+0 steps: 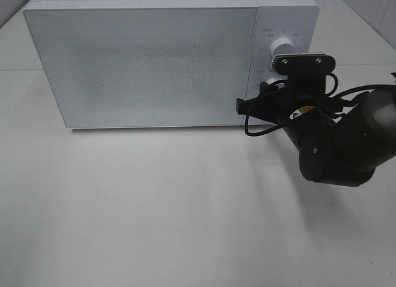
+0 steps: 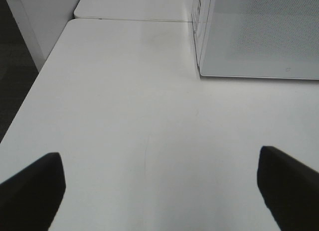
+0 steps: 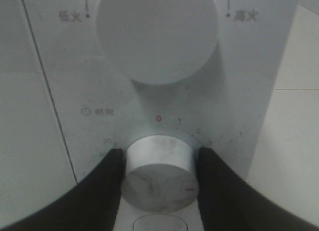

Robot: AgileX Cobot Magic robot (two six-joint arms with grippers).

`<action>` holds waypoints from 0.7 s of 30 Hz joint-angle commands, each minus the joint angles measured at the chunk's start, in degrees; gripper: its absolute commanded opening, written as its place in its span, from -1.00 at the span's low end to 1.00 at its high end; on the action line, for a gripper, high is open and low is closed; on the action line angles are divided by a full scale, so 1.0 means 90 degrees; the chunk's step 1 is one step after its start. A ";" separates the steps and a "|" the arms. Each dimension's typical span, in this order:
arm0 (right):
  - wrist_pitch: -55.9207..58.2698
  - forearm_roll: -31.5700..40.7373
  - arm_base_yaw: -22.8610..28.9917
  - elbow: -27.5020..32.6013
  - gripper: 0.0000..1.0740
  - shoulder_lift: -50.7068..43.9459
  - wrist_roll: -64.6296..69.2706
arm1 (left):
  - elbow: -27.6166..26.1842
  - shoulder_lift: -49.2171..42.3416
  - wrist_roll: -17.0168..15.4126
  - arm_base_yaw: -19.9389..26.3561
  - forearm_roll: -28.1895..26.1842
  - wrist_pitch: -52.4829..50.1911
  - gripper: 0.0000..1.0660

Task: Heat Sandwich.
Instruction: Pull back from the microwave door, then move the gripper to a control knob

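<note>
Two black fingers [image 3: 107, 191], one dial: my right gripper [image 3: 160, 161] is clamped on the silver round timer knob [image 3: 159, 173], the lower control on the white box-shaped microwave [image 1: 142, 64], w/ a finger touching each side.

Step in hand, as I judge it: setting the time. Door is flush shut. The sandwich isn't visible in any view; prob. inside behind the dotted door panel, but I can't confirm.

Knob's red tick is off the red 0 mark, so it looks part-wound; how far, I can't read.

Next move, my guess:
- pure wrist roll about the knob axis, no push or pull, grip kept even so the fingers don't slip on the smooth rim.
- then spread the jaws and back straight out.

Edges & room:
- the large white round power dial [image 3: 157, 34] sits near the knob on one side, and a pale round button [image 3: 159, 223] just beside it on the other. Fingers must rotate between them w/o brushing either.
- microwave's side edge is near the knob, w/ table beyond.
- behind my right arm the white tabletop [image 1: 154, 206] is bare, so there's plenty of retreat room.

My left gripper [image 2: 159, 159] hangs w/ jaws spread wide, holding nothing, over bare table near the microwave's far front corner. It's well apart from the knob work. The table edge and dark floor lie on its outer side.
</note>
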 commanded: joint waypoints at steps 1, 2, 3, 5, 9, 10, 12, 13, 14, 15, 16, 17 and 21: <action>-0.0076 -0.0051 -0.0032 -0.0013 -0.81 -0.0025 0.0064 | 0.0013 -0.0166 0.0006 0.0013 -0.0025 -0.0025 0.84; -0.0076 -0.0051 -0.0032 -0.0013 -0.81 -0.0025 0.0064 | 0.0013 -0.0166 0.0006 0.0013 -0.0025 -0.0025 0.84; -0.0083 -0.0051 -0.0032 -0.0013 -0.81 -0.0025 0.0185 | 0.0013 -0.0166 0.0006 0.0013 -0.0025 -0.0025 0.84; -0.0083 -0.0070 -0.0032 -0.0013 -0.81 -0.0025 0.0446 | 0.0013 -0.0166 0.0006 0.0013 -0.0025 -0.0025 0.84; -0.0166 -0.0306 -0.0032 -0.0013 -0.80 -0.0025 0.1070 | 0.0013 -0.0166 0.0006 0.0013 -0.0025 -0.0025 0.84; -0.0223 -0.0407 -0.0032 -0.0013 -0.80 -0.0025 0.1261 | 0.0013 -0.0166 0.0006 0.0013 -0.0025 -0.0025 0.84; -0.0363 -0.0624 -0.0032 -0.0013 -0.80 -0.0025 0.1642 | 0.0013 -0.0166 0.0006 0.0013 -0.0025 -0.0025 0.84; -0.0439 -0.0700 -0.0032 -0.0013 -0.80 -0.0025 0.1827 | 0.0013 -0.0166 0.0006 0.0013 -0.0025 -0.0025 0.84; -0.0503 -0.0764 -0.0032 -0.0013 -0.80 -0.0025 0.1986 | 0.0013 -0.0166 0.0006 0.0013 -0.0025 -0.0025 0.84; -0.0503 -0.0764 -0.0032 -0.0013 -0.80 -0.0025 0.1986 | 0.0013 -0.0166 0.0006 0.0013 -0.0025 -0.0025 0.84; -0.0598 -0.0834 -0.0032 -0.0013 -0.80 -0.0025 0.2279 | 0.0013 -0.0166 0.0006 0.0013 -0.0025 -0.0025 0.84; -0.0643 -0.0859 -0.0032 -0.0013 -0.80 -0.0025 0.2413 | 0.0013 -0.0166 0.0006 0.0013 -0.0025 -0.0025 0.84; -0.0917 -0.0879 -0.0032 -0.0013 -0.79 -0.0025 0.3164 | 0.0013 -0.0166 0.0006 0.0013 -0.0025 -0.0025 0.84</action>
